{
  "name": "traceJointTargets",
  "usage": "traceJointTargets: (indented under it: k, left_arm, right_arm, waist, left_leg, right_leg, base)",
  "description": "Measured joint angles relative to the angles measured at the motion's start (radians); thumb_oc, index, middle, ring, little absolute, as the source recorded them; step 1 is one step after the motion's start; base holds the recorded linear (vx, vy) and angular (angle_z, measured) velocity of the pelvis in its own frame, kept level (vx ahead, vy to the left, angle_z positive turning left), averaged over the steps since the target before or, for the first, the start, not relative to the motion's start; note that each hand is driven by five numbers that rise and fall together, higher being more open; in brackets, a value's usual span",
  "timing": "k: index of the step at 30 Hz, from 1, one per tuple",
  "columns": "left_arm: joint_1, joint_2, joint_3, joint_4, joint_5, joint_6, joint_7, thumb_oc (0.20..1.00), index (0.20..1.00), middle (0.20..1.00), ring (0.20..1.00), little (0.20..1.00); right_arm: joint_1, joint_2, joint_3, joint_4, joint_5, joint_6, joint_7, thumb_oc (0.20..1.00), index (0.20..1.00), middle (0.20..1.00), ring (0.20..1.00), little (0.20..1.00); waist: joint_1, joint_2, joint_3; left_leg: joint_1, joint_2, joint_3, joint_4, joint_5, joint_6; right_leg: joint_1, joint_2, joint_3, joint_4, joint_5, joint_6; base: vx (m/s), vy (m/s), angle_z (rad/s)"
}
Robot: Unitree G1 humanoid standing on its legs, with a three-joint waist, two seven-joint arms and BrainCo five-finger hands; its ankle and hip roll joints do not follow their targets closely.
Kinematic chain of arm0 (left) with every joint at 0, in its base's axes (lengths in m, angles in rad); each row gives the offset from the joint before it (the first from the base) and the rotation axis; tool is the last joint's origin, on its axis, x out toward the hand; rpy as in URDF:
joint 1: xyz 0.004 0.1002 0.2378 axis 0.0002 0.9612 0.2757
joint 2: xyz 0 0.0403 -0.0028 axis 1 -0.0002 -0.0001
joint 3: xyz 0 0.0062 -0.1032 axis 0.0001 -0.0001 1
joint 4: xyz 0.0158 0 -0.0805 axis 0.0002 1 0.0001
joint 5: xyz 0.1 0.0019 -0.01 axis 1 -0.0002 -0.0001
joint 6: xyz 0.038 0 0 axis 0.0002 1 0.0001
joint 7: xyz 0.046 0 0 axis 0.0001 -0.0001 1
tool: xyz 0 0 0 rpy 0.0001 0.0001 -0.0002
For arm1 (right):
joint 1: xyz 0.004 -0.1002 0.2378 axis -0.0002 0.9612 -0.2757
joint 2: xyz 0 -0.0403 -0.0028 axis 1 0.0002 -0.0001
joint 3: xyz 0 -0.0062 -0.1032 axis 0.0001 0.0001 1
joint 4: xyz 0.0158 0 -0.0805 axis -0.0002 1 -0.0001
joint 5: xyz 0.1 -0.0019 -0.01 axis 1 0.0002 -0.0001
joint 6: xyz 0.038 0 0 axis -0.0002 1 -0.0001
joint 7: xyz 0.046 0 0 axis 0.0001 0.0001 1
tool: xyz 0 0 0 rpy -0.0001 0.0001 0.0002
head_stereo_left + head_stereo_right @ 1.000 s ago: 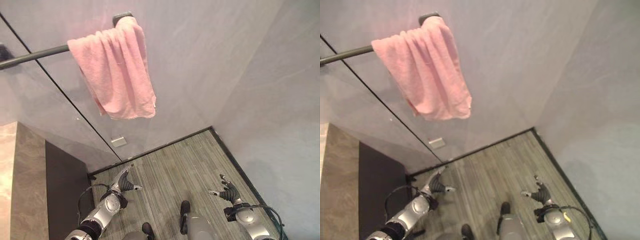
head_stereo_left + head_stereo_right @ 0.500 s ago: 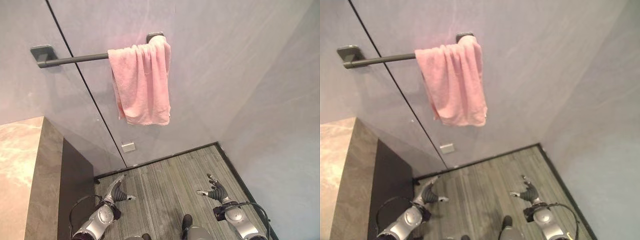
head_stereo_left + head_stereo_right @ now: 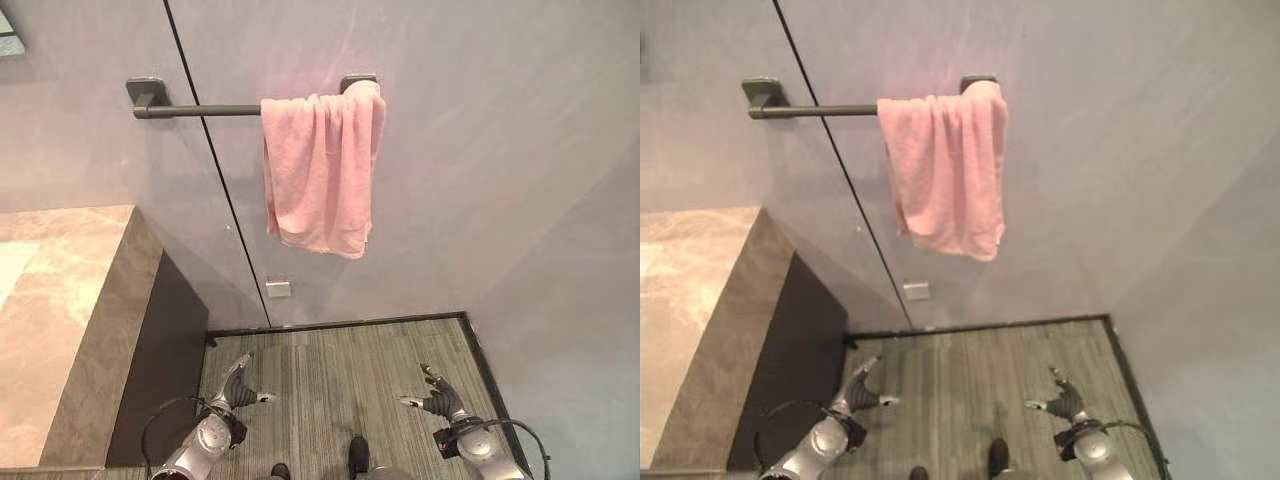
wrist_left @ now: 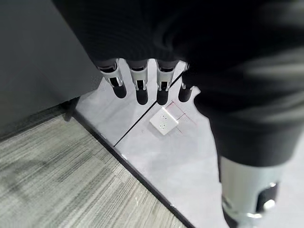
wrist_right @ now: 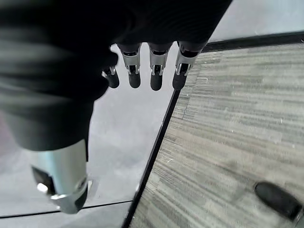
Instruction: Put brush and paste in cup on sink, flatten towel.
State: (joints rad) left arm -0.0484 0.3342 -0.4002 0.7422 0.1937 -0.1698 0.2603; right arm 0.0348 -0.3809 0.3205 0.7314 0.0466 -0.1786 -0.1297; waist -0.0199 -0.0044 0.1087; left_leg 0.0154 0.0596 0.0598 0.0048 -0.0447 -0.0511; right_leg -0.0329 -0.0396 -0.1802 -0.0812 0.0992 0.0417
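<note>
A pink towel (image 3: 320,165) hangs over a dark bar (image 3: 200,110) on the grey wall (image 3: 480,150), high above both hands and well apart from them. The bar runs side to side, and the towel is bunched up at the bar's right end, right by the mount there. The towel's long side runs up and down, and its bottom edge points at the floor (image 3: 340,370). It is full of folds, so its back half is hidden behind the front half. The left hand (image 3: 240,385) is low over the striped floor with its fingers (image 4: 142,90) straight and loose, holding nothing. Past those fingers there is a small white wall plate (image 4: 164,120) low on the wall, near a thin dark seam. The right hand (image 3: 435,395) is low over the floor too, with its fingers (image 5: 156,78) straight and loose and nothing in them. A stone counter (image 3: 60,320) stands out to the side of the left hand, and its far part is cut off
</note>
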Motion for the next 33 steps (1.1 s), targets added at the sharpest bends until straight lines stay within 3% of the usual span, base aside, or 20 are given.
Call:
traceJointTargets:
  k: [1,6,13,15,16,18,19,20,22,24,25,26,30,31,32,33]
  left_arm:
    - [0.0,0.0,0.003,-0.003,0.0,0.0,0.0,1.0,1.0,1.0,1.0,1.0]
    - [0.002,0.001,0.002,-0.01,-0.001,0.001,0.001,1.0,1.0,1.0,1.0,1.0]
    - [-0.013,0.018,0.003,-0.057,0.0,0.002,0.001,1.0,1.0,1.0,1.0,1.0]
    - [-0.032,0.023,0.006,-0.058,0.0,0.004,0.001,1.0,1.0,1.0,1.0,1.0]
    - [-0.028,0.028,0.04,-0.081,0.0,0.004,0.005,1.0,1.0,1.0,1.0,1.0]
    - [-0.031,0.043,0.053,-0.082,0.001,0.011,0.008,1.0,1.0,1.0,1.0,1.0]
    - [-0.022,0.051,0.065,-0.059,0.001,0.012,0.011,1.0,1.0,1.0,1.0,1.0]
    - [-0.048,0.051,0.066,-0.042,0.001,0.014,0.011,1.0,1.0,1.0,1.0,1.0]
    - [-0.083,0.044,0.065,-0.009,0.0,0.013,0.011,1.0,1.0,1.0,1.0,1.0]
    - [-0.093,0.043,0.073,-0.013,0.0,0.012,0.011,1.0,1.0,1.0,1.0,1.0]
    - [-0.092,0.042,0.071,-0.018,0.0,0.011,0.011,1.0,1.0,1.0,1.0,1.0]
    - [-0.082,0.029,0.069,-0.017,0.0,0.011,0.011,1.0,1.0,1.0,1.0,1.0]
    - [-0.043,0.0,0.062,-0.014,0.0,0.014,0.008,1.0,1.0,1.0,1.0,1.0]
    - [-0.037,-0.005,0.058,-0.016,0.0,0.015,0.008,1.0,1.0,1.0,1.0,1.0]
    - [-0.031,-0.001,0.052,-0.022,0.0,0.012,0.01,1.0,1.0,1.0,1.0,1.0]
    - [-0.028,-0.001,0.048,-0.006,0.0,0.013,0.009,1.0,1.0,1.0,1.0,1.0]
  right_arm:
    - [-0.001,0.0,-0.004,0.0,0.0,0.0,0.0,1.0,1.0,1.0,1.0,1.0]
    - [-0.009,0.001,-0.006,-0.004,0.0,0.0,0.0,1.0,1.0,1.0,1.0,1.0]
    - [-0.011,0.015,-0.007,-0.019,0.029,0.001,0.0,1.0,1.0,1.0,1.0,1.0]
    - [-0.021,0.015,-0.006,-0.061,0.044,0.0,0.001,1.0,1.0,1.0,1.0,1.0]
    - [-0.023,0.028,0.005,-0.111,0.045,0.0,0.0,1.0,1.0,1.0,1.0,1.0]
    - [-0.037,0.026,0.015,-0.146,0.044,-0.001,0.003,1.0,1.0,1.0,1.0,1.0]
    - [-0.016,0.024,0.009,-0.176,0.044,-0.002,0.001,1.0,1.0,1.0,1.0,1.0]
    - [-0.002,0.022,0.003,-0.174,0.044,-0.001,0.001,1.0,1.0,1.0,1.0,1.0]
    - [0.015,0.02,0.006,-0.161,0.044,0.008,0.0,1.0,1.0,1.0,1.0,1.0]
    - [0.03,0.02,0.007,-0.168,0.044,0.008,0.001,1.0,1.0,1.0,1.0,1.0]
    - [0.034,0.017,0.005,-0.165,0.044,0.005,0.001,1.0,1.0,1.0,1.0,1.0]
    - [0.039,0.014,0.006,-0.151,0.043,0.007,0.002,1.0,1.0,1.0,1.0,1.0]
    - [0.033,-0.021,0.005,-0.147,0.036,0.007,0.003,1.0,1.0,1.0,1.0,1.0]
    - [0.036,-0.03,0.009,-0.146,0.035,0.007,0.005,1.0,1.0,1.0,1.0,1.0]
    - [0.04,-0.036,0.009,-0.143,0.032,0.006,0.005,1.0,1.0,1.0,1.0,1.0]
    - [-0.001,-0.044,0.011,-0.129,0.017,0.005,0.005,1.0,1.0,1.0,1.0,1.0]
  waist:
    - [0.002,0.001,0.001]
    - [0.001,0.007,0.002]
    - [-0.003,-0.005,0.036]
    - [-0.026,-0.005,0.08]
    - [-0.043,-0.03,0.115]
    - [-0.038,-0.039,0.156]
    - [-0.046,-0.025,0.163]
    - [-0.06,-0.028,0.165]
    - [-0.079,-0.028,0.166]
    - [-0.08,-0.025,0.167]
    - [-0.08,-0.023,0.162]
    - [-0.081,-0.014,0.142]
    - [-0.08,0.045,0.09]
    - [-0.081,0.057,0.073]
    - [-0.075,0.046,0.057]
    - [-0.069,0.047,0.051]
  left_leg:
    - [0.0,0.004,0.007,-0.002,0.001,-0.001]
    - [0.021,0.003,0.024,-0.027,0.005,-0.005]
    - [0.03,-0.038,0.055,-0.023,-0.008,0.034]
    - [0.008,-0.078,0.061,0.023,-0.038,0.089]
    - [-0.03,-0.133,0.12,0.125,-0.075,0.147]
    - [-0.027,-0.129,0.168,0.17,-0.129,0.15]
    - [-0.07,-0.132,0.161,0.176,-0.124,0.177]
    - [-0.088,-0.145,0.145,0.175,-0.115,0.177]
    - [-0.084,-0.166,0.109,0.167,-0.109,0.175]
    - [-0.057,-0.186,0.073,0.144,-0.108,0.171]
    - [-0.027,-0.207,0.03,0.108,-0.112,0.138]
    - [-0.011,-0.202,0.035,0.088,-0.122,0.117]
    - [0.06,-0.197,-0.028,0.058,-0.146,0.087]
    - [0.08,-0.193,-0.039,0.059,-0.157,0.066]
    - [0.089,-0.197,-0.016,0.082,-0.154,0.065]
    - [0.078,-0.192,-0.004,0.167,-0.139,0.038]
  right_leg:
    - [-0.003,0.003,-0.002,0.0,0.005,-0.012]
    - [-0.001,0.006,0.015,0.01,-0.002,-0.005]
    - [-0.057,-0.038,0.054,0.127,-0.039,0.027]
    - [-0.19,-0.093,0.079,0.387,-0.07,0.045]
    - [-0.311,-0.133,0.089,0.594,-0.049,0.072]
    - [-0.397,-0.177,0.069,0.735,-0.039,0.104]
    - [-0.433,-0.107,0.053,0.55,-0.089,0.132]
    - [-0.429,-0.095,0.065,0.45,-0.095,0.141]
    - [-0.409,-0.056,0.136,0.366,-0.095,0.141]
    - [-0.386,-0.021,0.156,0.336,-0.076,0.106]
    - [-0.365,0.001,0.149,0.348,-0.059,0.058]
    - [-0.354,0.021,0.15,0.33,-0.049,0.02]
    - [-0.29,0.095,0.081,0.292,-0.036,-0.03]
    - [-0.272,0.107,0.065,0.277,-0.035,-0.055]
    - [-0.242,0.109,0.056,0.244,-0.033,-0.115]
    - [-0.194,0.106,0.061,0.237,-0.05,-0.134]
  base:
    - [0.01,0.006,0.4]
    - [0.02,0.076,-0.11]
    - [-0.02,0.175,-0.1]
    - [-0.05,0.28,-0.17]
    - [0.1,0.297,-0.38]
    - [0.32,0.143,-0.7]
    - [0.35,0.017,-0.54]
    - [0.27,-0.033,-0.16]
    - [0.19,-0.051,0.53]
    - [0.25,-0.121,0.67]
    - [0.36,-0.19,0.82]
    - [0.18,-0.107,0.77]
    - [0.25,-0.174,0.48]
    - [0.14,-0.128,0.54]
    - [0.28,-0.236,0.35]
    - [0.28,-0.229,0.14]
